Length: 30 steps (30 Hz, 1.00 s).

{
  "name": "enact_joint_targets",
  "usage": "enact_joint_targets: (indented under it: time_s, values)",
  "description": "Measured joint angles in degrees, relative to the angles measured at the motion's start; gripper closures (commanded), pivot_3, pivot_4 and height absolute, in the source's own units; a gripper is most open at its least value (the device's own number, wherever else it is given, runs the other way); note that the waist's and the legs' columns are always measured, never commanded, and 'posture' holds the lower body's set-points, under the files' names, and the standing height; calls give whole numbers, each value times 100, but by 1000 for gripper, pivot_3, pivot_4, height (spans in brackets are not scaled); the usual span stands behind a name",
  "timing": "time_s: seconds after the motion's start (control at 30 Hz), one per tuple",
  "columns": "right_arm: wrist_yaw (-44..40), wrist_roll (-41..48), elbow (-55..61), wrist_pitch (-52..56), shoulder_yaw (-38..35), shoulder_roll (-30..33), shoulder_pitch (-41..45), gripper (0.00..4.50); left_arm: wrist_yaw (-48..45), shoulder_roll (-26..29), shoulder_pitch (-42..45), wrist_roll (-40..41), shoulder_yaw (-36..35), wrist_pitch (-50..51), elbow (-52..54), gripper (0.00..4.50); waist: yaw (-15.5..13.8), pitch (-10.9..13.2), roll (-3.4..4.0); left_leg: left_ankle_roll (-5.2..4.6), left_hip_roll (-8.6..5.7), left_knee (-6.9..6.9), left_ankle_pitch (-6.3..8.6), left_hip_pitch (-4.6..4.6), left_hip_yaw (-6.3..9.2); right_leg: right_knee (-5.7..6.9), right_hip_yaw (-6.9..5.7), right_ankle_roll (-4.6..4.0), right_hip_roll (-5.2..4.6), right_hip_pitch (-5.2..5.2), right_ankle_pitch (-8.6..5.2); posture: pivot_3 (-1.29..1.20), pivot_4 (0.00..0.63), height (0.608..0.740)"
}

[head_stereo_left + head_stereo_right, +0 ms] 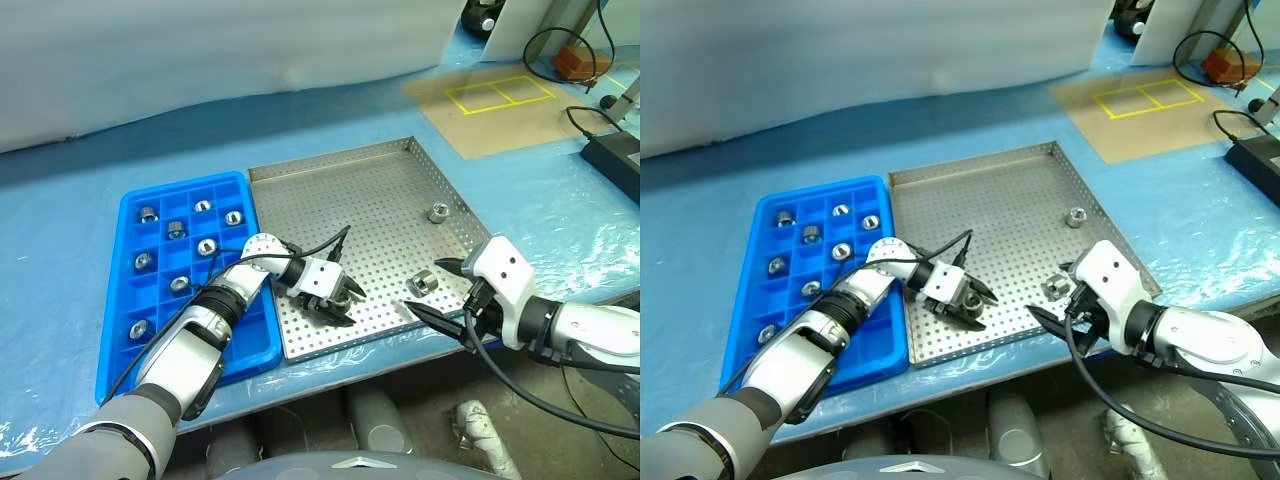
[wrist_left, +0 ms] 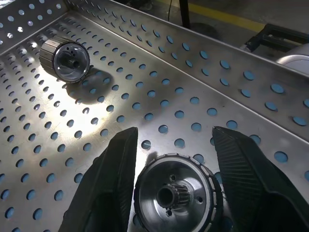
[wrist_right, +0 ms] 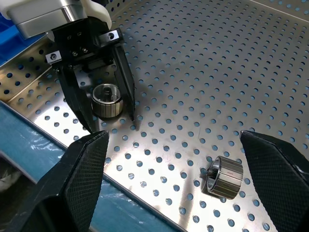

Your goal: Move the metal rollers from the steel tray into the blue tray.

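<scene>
Head camera: the left gripper (image 1: 337, 300) sits low over the steel tray (image 1: 370, 190) near its front edge. The right gripper (image 1: 437, 291) hovers at the front right corner, fingers spread wide and empty, a roller (image 1: 423, 283) between them on the floor. Another roller (image 1: 437, 212) lies near the right rim. The blue tray (image 1: 128, 340) beside it carries rollers in several compartments.

Left wrist: two fingers (image 2: 108, 183) bracket a roller (image 2: 177, 192); whether they touch it is hard to tell.

Right wrist: the left gripper (image 3: 112, 123) straddles that roller (image 3: 107, 100).
</scene>
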<state>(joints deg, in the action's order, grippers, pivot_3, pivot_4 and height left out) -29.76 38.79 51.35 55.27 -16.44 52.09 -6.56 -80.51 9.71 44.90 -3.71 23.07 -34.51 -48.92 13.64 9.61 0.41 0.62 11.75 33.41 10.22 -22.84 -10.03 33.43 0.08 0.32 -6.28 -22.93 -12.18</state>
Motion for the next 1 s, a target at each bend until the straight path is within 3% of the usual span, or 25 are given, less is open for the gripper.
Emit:
enact_joint_targets:
  time_s: [0.07,0.57,0.7,0.8,1.0]
  values:
    - [6,-88,-51,-43,40,-4,2,0,-90,2,1,15,-1,74,9,2609,2,-1,1,0,1,-1,0,1,0,0,0,0,0,0,0,-682,150,740]
    - [-57,-496,-307,-279,378,-10,204,0,471,66,-68,151,-216,316,216,2608,19,-1,1,0,1,-2,0,-13,0,0,-1,1,0,-14,-1,-632,150,740]
    - [-166,-511,-465,-393,426,-36,531,0,749,328,-105,540,-682,786,945,2608,-2,1,-3,-17,1,-3,-10,-23,1,1,-4,0,0,-20,0,-570,150,740]
    - [-439,-514,-890,-559,803,-75,1339,0,778,805,-493,1067,-1040,1581,2088,2608,36,3,-4,-18,4,-8,-11,-19,1,10,-5,-1,1,-24,0,-494,150,740]
    - [-1195,-797,-1924,-1160,1931,-446,2725,0,1118,1447,-1212,1730,-1527,3072,3781,2608,-280,6,-5,0,17,-11,-22,-21,8,29,-17,-1,1,-30,0,-263,150,740]
